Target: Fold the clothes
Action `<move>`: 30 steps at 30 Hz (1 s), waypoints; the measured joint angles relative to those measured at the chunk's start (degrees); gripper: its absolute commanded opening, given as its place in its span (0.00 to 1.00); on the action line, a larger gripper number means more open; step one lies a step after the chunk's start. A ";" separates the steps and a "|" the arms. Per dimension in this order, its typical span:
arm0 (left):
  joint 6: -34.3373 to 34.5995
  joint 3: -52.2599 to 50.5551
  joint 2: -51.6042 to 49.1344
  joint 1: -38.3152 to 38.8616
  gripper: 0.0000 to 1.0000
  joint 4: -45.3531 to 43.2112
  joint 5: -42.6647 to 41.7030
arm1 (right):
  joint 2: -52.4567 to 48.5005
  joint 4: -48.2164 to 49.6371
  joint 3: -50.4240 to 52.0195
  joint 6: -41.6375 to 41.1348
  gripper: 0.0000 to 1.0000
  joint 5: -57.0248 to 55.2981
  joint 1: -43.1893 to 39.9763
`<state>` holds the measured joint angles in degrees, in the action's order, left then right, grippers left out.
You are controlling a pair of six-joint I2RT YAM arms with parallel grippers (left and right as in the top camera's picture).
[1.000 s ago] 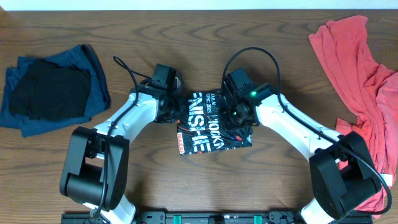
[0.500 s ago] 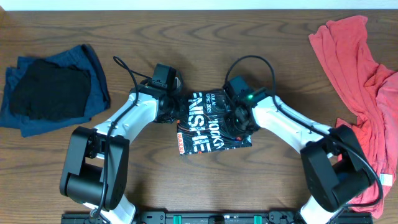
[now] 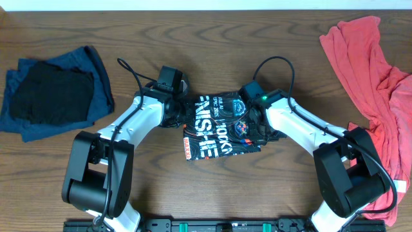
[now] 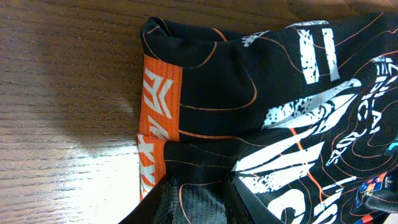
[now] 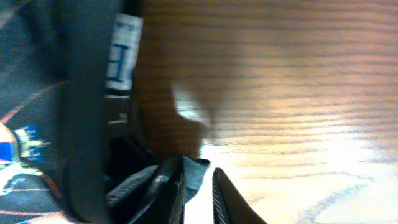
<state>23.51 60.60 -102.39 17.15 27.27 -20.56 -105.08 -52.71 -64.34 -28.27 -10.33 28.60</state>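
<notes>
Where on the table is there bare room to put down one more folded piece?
Bare wood lies between the right arm and the coral garment. Another patch lies in front of the blue pile, outside the left arm. The centre is crowded: both arms meet at the jersey.

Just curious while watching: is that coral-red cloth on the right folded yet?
Not folded. The coral-red cloth lies loose and rumpled, full of uneven wrinkles, with no straight folded edges.

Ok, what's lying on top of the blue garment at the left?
A plain black folded piece lies on the blue garment, covering its middle; blue shows around its edges. Anything between or beneath them is hidden.
</notes>
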 measured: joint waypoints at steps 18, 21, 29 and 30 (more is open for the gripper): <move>-8.63 0.02 0.90 -4.13 0.95 -4.72 0.00 | 12.90 -0.61 0.00 -3.10 0.18 -3.08 -4.55; -9.27 0.02 1.14 -5.51 0.95 -7.06 -0.09 | 12.87 -1.11 0.02 -2.91 0.18 -2.95 -4.76; -12.96 0.02 -1.31 -5.57 0.96 -12.26 -6.86 | 12.87 -1.20 0.02 -2.75 0.18 -2.51 -4.74; -13.09 0.02 -2.05 -5.55 0.96 -12.76 -7.74 | 12.87 -1.18 0.02 -2.73 0.18 -2.51 -4.74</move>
<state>10.41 60.62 -104.44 11.60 14.50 -28.29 -92.20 -53.89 -64.31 -31.00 -12.84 23.86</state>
